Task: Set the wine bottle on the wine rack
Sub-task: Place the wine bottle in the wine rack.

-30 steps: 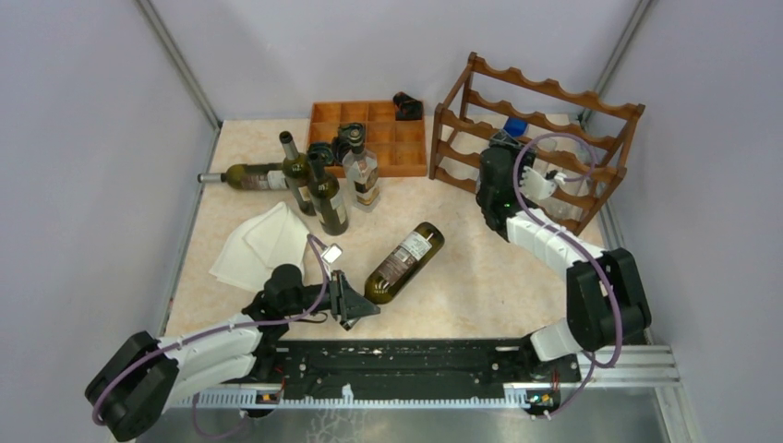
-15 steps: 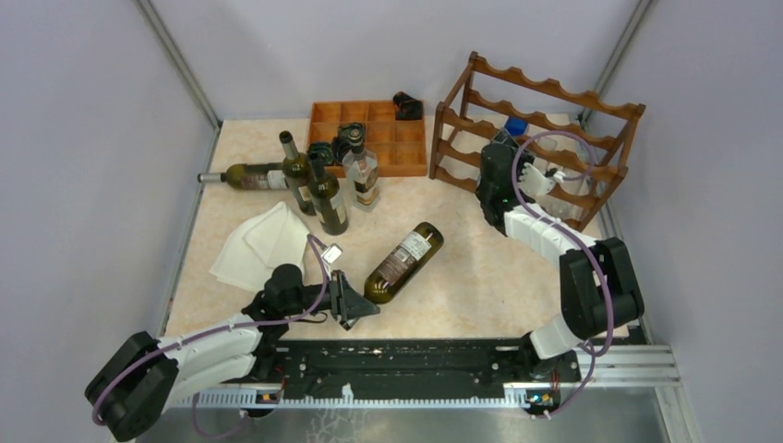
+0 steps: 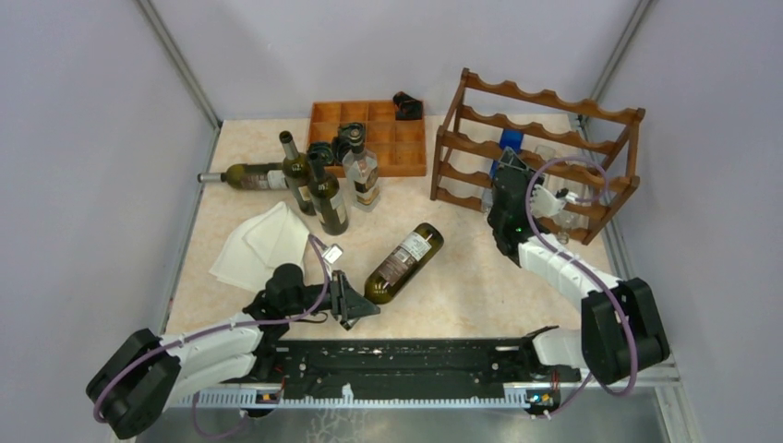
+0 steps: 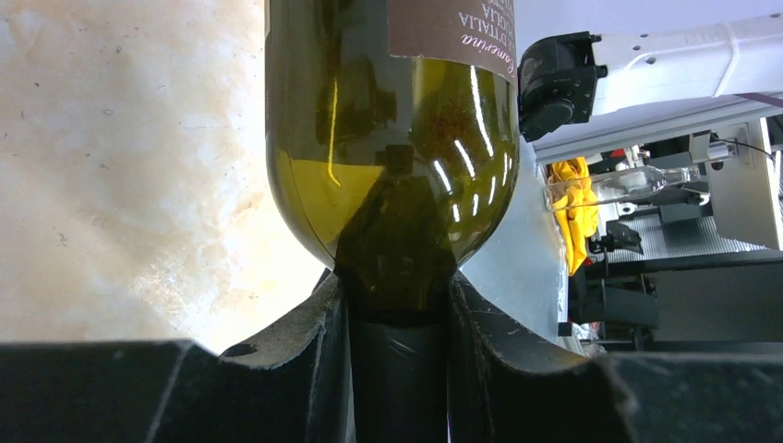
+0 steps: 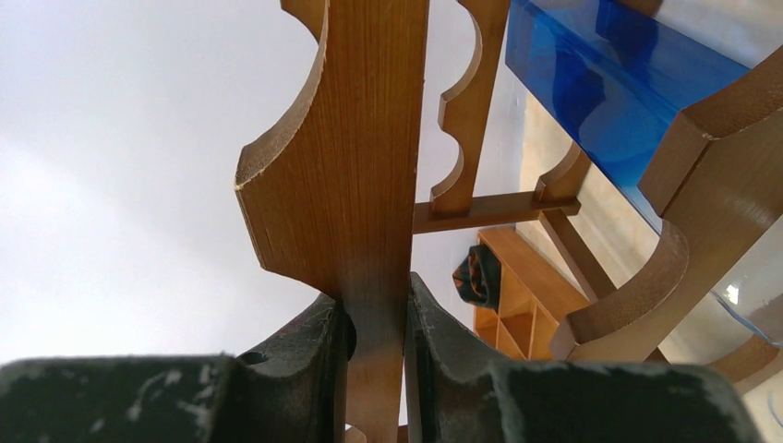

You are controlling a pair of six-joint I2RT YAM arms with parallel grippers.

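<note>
Dark green glass wine bottle (image 3: pixel 403 262) gripped at its neck by the left gripper (image 4: pixel 397 305)
Heavy, slippery, fragile glass; the right gripper (image 5: pixel 377 323) is clamped on the reddish-brown wooden wine rack (image 3: pixel 591 115)

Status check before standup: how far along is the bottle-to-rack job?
Nothing racked from this table yet. In hand: left gripper is shut on the neck of the wine bottle, held up off the table; right gripper is clamped on a scalloped rail of the wine rack. Left to do: carry the bottle over, seat it.
</note>
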